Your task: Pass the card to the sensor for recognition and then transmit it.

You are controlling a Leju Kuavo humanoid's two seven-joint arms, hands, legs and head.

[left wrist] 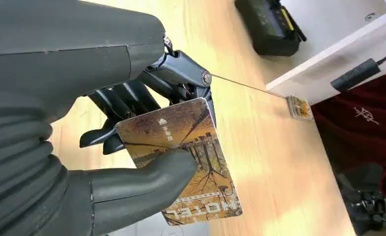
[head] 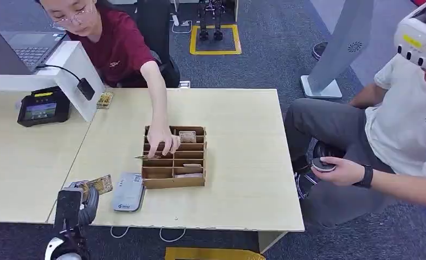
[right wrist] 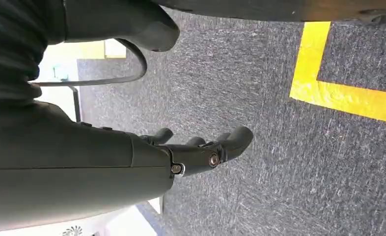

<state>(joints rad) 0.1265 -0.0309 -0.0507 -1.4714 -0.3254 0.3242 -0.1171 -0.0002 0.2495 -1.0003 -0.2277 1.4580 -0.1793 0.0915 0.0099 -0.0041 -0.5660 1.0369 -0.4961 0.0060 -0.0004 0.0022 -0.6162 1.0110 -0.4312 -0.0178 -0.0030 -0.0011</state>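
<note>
My left hand (head: 81, 201) is over the table's near left corner and pinches a golden picture card (head: 99, 184) between thumb and fingers. The left wrist view shows that card (left wrist: 186, 147) close up, with the thumb of my left hand (left wrist: 137, 184) pressed on its face. A flat grey reader (head: 128, 191) lies just right of the hand. A black terminal with a screen (head: 43, 105) (left wrist: 272, 24) stands at the far left. My right hand (right wrist: 196, 152) hangs over grey carpet with its fingers loosely apart, holding nothing.
A cardboard slotted box (head: 174, 157) sits mid-table; a person's hand (head: 162, 141) reaches into it with a card. Another card (head: 104, 99) (left wrist: 299, 107) lies by a white partition (head: 72, 70). A second person sits at the right with a controller (head: 323, 164).
</note>
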